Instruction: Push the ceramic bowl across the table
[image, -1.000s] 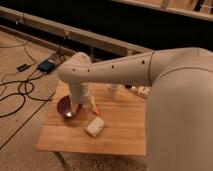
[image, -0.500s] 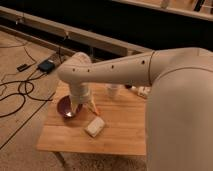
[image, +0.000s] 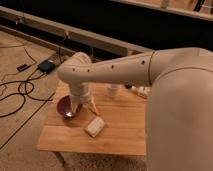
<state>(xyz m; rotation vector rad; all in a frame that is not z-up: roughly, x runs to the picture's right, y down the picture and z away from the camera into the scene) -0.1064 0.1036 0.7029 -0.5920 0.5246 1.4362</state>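
The gripper (image: 85, 107) hangs well above the table (image: 120, 137), its two fingers spread apart and holding nothing. One finger (image: 75, 106) appears over the right part of the bowl (image: 65, 106), well above it. The other stands clear to the right of the bowl.

Over the last second almost nothing has shifted. The bowl sits where it sat, near the table's left edge, and the arm keeps the same pose. I judge the push has not yet begun, and the bowl has the whole plank top to cross.

Just right of the bowl and nearer the camera lies a pale block (image: 95, 126). A white cup (image: 114, 90) stands behind and right of the bowl, well apart. Either could get in the way of a rightward push.

Left of the bowl, off the table, cables (image: 20, 92) and a dark box (image: 46, 65) lie on the floor.
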